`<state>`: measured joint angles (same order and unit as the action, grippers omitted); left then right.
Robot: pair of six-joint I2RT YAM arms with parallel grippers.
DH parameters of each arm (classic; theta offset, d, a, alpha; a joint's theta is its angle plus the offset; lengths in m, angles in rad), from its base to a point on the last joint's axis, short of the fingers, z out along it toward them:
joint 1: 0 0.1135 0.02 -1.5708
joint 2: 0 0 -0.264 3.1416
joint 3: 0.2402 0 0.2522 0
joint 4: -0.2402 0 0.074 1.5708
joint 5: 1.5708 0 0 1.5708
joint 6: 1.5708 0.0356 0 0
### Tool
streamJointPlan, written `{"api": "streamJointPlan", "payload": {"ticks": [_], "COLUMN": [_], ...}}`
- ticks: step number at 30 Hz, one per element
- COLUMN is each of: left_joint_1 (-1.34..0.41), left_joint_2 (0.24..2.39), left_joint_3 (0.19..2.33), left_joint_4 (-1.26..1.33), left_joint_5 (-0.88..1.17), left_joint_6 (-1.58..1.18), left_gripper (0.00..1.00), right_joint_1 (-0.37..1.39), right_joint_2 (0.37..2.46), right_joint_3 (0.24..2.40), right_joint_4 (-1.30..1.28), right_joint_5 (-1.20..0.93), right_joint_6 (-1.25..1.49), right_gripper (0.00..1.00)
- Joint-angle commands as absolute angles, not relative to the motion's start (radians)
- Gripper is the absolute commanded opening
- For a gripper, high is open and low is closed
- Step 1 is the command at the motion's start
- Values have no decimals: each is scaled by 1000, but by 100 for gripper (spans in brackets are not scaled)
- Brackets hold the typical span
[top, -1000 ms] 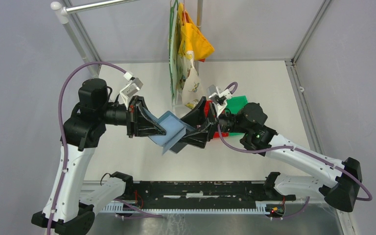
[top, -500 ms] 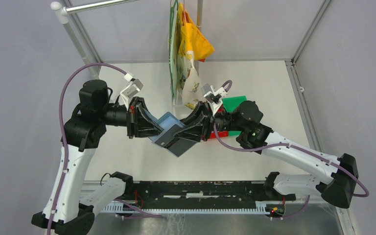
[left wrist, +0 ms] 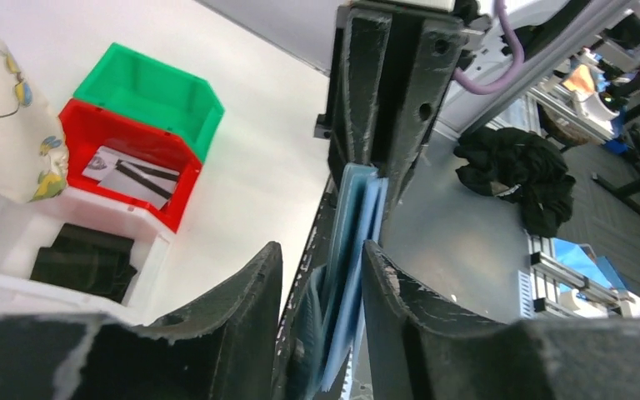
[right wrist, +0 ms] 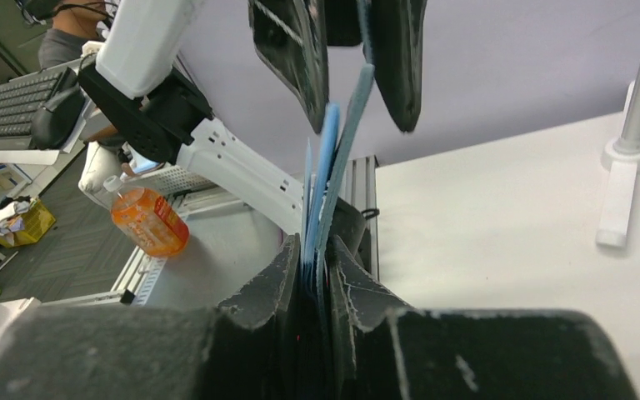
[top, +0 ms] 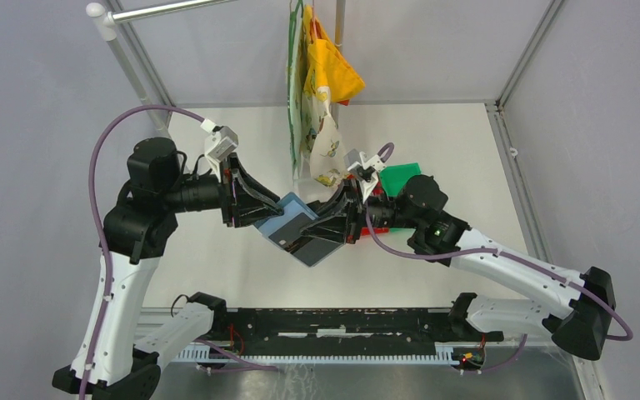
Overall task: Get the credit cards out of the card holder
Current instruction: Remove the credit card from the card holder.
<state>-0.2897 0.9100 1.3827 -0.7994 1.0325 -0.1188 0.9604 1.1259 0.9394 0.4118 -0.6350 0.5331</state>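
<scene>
The teal-blue card holder (top: 298, 231) hangs in the air above the table's middle, between the two grippers. My right gripper (top: 333, 229) is shut on its right edge; in the right wrist view the jaws (right wrist: 315, 242) pinch the blue layers (right wrist: 333, 158). My left gripper (top: 258, 218) stands open around the opposite edge; the left wrist view shows the holder (left wrist: 357, 217) between the spread fingers (left wrist: 322, 246), with a gap on the left side. A pale grey card with dark stripes (left wrist: 125, 171) lies in the red bin (left wrist: 117, 137). No card shows in the holder.
A green bin (top: 400, 177) and the red bin stand behind the right gripper, with a white bin (left wrist: 17, 221) holding dark flat pieces beside them. Cloth bags (top: 321, 92) hang from above at the back. A metal pole (top: 125, 50) stands at the back left.
The right gripper has closed on the card holder and the left jaws have opened. The holder has turned, its dark side now facing up. The left wrist has drawn back slightly.
</scene>
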Motion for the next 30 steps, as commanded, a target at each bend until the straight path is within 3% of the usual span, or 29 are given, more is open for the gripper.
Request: {"api": "streamJointPlan", "payload": {"ticks": [1, 6, 18, 21, 30], "left_joint_1": [-290, -289, -289, -289, -290], "left_joint_2": [914, 921, 905, 906, 937], "left_joint_3": [1385, 1321, 1260, 1255, 1279], "left_joint_4": [-716, -727, -923, -940, -1068], "left_joint_5": [1150, 1307, 1269, 1272, 1307], "left_joint_6": [-181, -198, 59, 83, 233], "left_gripper": [47, 47, 43, 37, 7], "right_joint_1": [965, 964, 965, 965, 965], "right_joint_2": [1064, 1072, 1165, 1192, 1231], "right_joint_3": [930, 951, 1064, 1093, 1132], "right_joint_4": [394, 386, 342, 323, 278], "right_joint_5": [-609, -623, -661, -671, -678], "right_joint_6": [480, 474, 461, 456, 431], "right_gripper": [0, 0, 0, 0, 0]}}
